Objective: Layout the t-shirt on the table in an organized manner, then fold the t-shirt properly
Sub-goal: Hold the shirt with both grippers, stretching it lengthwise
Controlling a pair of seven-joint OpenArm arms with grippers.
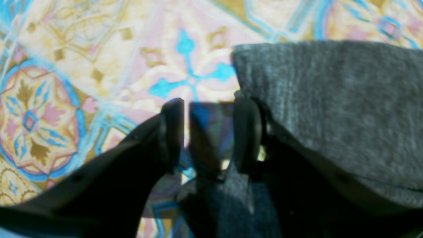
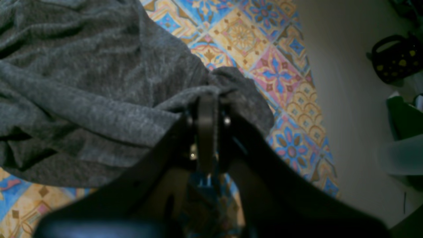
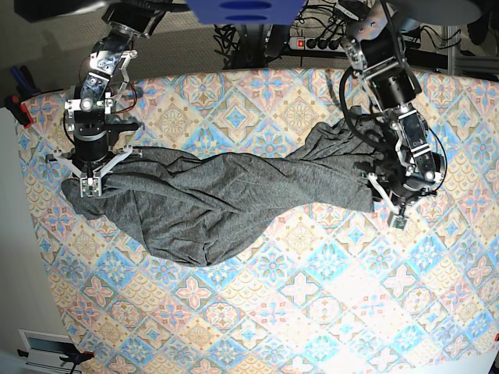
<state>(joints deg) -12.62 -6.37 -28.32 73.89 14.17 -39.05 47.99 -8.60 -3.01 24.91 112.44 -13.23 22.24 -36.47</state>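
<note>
The dark-grey t-shirt (image 3: 226,195) lies twisted and stretched across the patterned table (image 3: 312,296), running from one gripper to the other. At the base view's left end, my right gripper (image 3: 92,183) holds it. In the right wrist view that gripper (image 2: 206,99) is shut on a bunched fold of the t-shirt (image 2: 99,82). My left gripper (image 3: 394,206) is at the shirt's other end. Seen from the left wrist, the left gripper (image 1: 210,132) is open with bare table (image 1: 82,66) between its fingers. The t-shirt's edge (image 1: 330,99) lies against and over the right-hand finger (image 1: 248,132).
The table's edge (image 2: 314,109) runs close beside my right gripper, with pale floor (image 2: 347,99) and a black bag with yellow dots (image 2: 396,62) beyond it. A power strip (image 3: 312,43) and cables lie behind the table's far edge.
</note>
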